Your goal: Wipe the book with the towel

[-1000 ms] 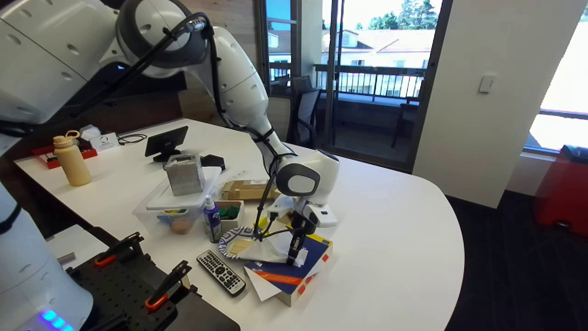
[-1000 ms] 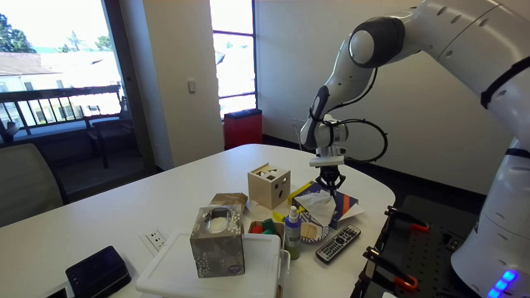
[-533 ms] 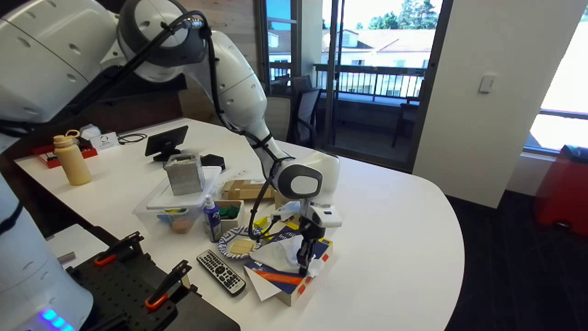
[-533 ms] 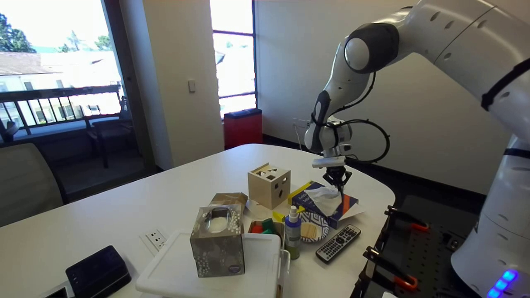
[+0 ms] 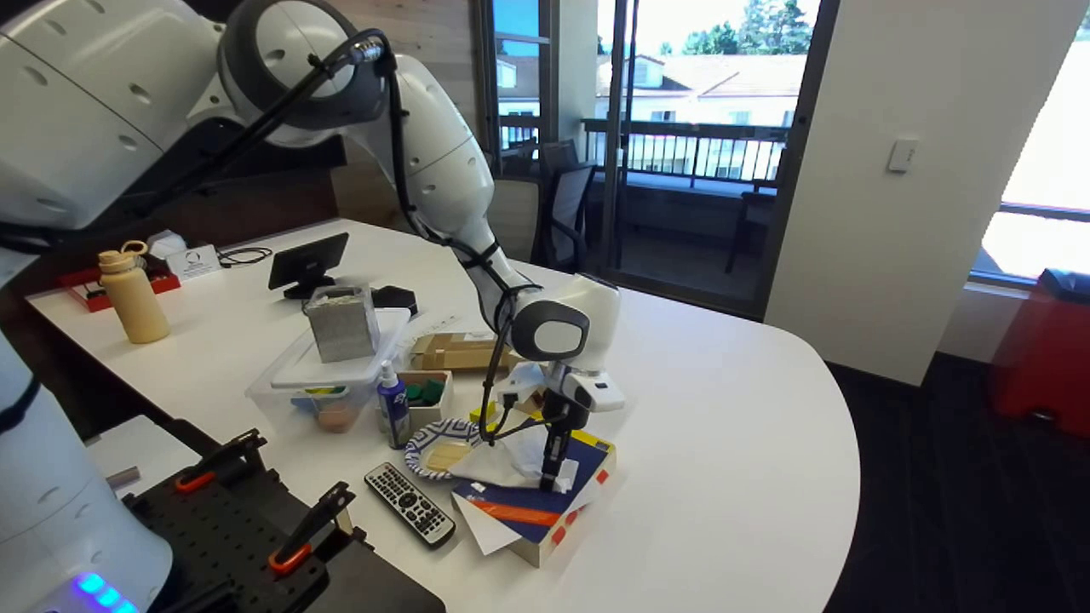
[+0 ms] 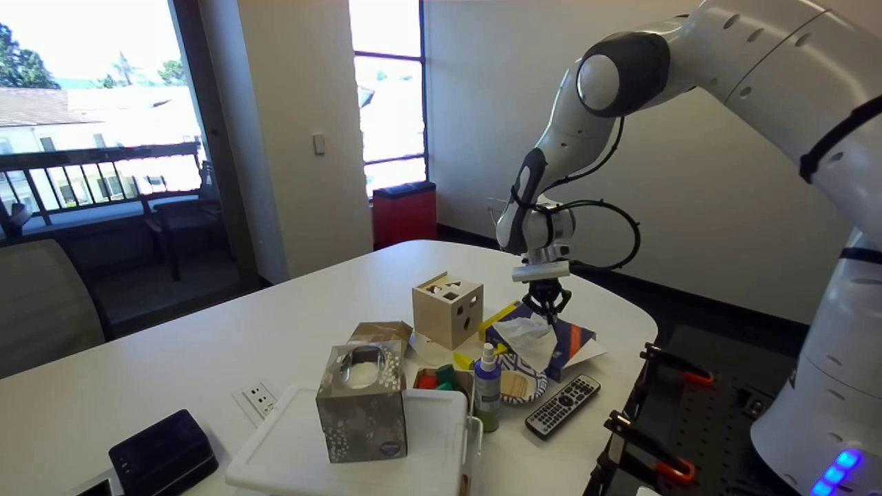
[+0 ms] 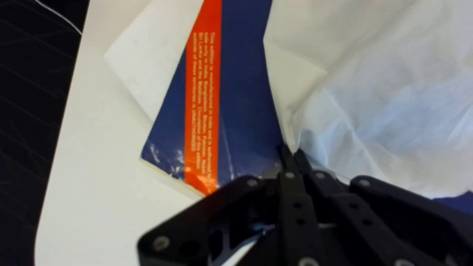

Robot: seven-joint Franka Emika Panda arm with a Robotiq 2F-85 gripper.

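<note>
The dark-blue book (image 5: 589, 464) with yellow patches and an orange stripe lies flat on the table; it also shows in the other views (image 6: 563, 344) (image 7: 244, 92). A thin white towel (image 5: 502, 461), crumpled and tissue-like, lies over the middle of its cover (image 6: 527, 334) (image 7: 377, 111). My gripper (image 7: 292, 153) is shut on the towel's edge, low over the cover. In both exterior views the gripper (image 5: 549, 484) (image 6: 550, 319) points down at the book. One towel corner reaches over the plate's rim. Whether the fingertips touch the cover I cannot tell.
A patterned plate (image 5: 417, 460) and a remote control (image 5: 410, 504) lie beside the book. A spray bottle (image 6: 488, 393), a wooden cube (image 6: 441, 320), a box of blocks (image 5: 444, 387) and a lidded bin with a tissue box (image 6: 362, 413) stand near.
My gripper moved with the towel toward the orange stripe half a second ago. It is now back near where it was a second ago, the towel's corner again over the plate's edge.
</note>
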